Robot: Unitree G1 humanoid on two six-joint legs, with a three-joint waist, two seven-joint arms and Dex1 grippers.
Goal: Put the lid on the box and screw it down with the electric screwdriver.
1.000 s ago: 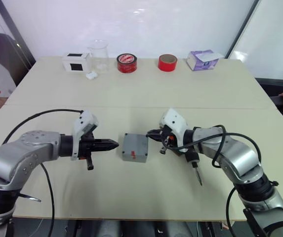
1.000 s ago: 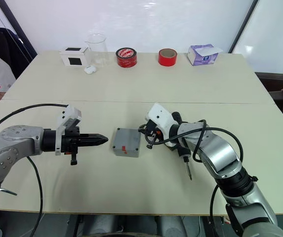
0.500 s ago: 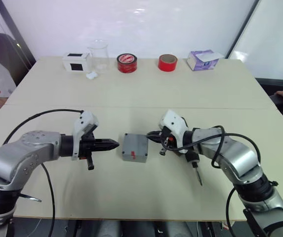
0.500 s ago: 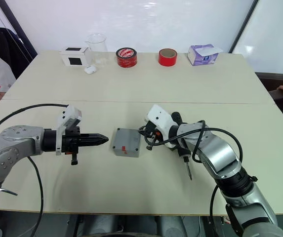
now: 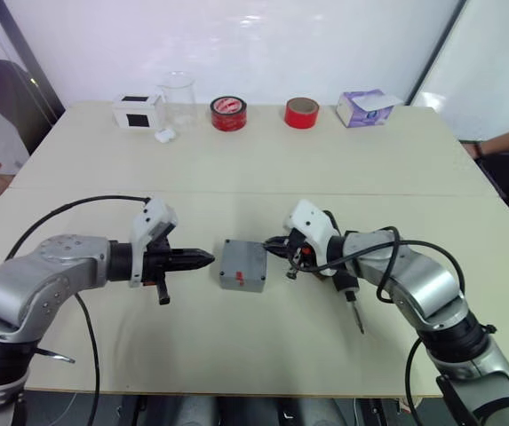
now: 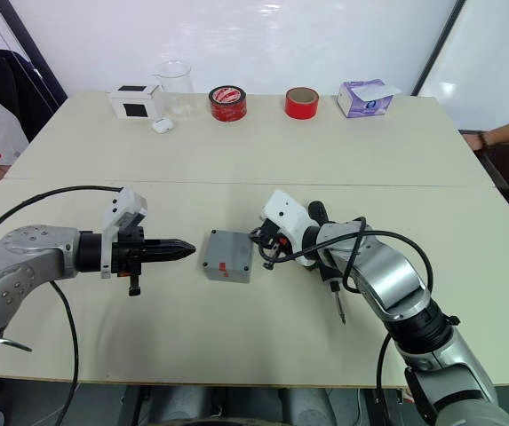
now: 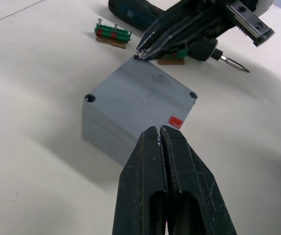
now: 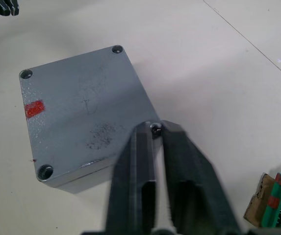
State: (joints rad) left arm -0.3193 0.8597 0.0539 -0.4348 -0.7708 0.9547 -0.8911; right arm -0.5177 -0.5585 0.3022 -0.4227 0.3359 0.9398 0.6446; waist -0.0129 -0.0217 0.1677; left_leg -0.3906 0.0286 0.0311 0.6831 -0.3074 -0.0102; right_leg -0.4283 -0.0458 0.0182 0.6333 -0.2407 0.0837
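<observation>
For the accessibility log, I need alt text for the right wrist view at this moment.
The right end effector pinches a small screw at one corner of the gray lid, which sits on the box. The lid's three other corner holes look empty, and a red mark lies near one edge.

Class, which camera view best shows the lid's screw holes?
The right wrist view: the lid faces the camera with three open corner holes. The left wrist view shows it slanted, with two holes. In the eye views the holes are only small dark dots.

No legible text, label, brand or number anywhere
</observation>
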